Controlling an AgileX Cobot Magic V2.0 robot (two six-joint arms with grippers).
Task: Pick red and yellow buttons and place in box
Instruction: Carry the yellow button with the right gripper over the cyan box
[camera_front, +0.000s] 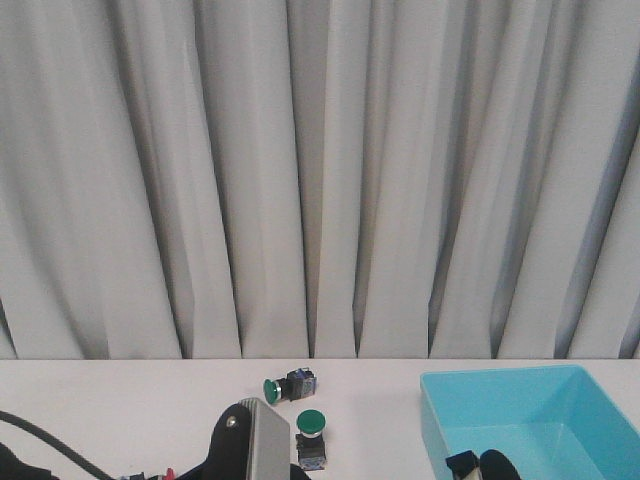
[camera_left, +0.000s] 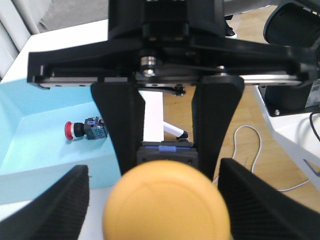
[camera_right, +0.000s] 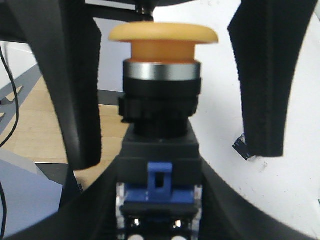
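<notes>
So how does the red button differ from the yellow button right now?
The red button lies in the box; the yellow button is outside it. The red button rests free on its side; the yellow button is gripped by the right gripper. Both have round caps.

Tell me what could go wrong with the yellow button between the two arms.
1. The right jaws seem to hold the yellow button by its body only, while the left jaws stand open either side of its domed cap; closing on that smooth dome could make it slip.
2. The left wrist view shows floor behind it and the box, holding the red button, off to one side, so a drop could miss.
</notes>
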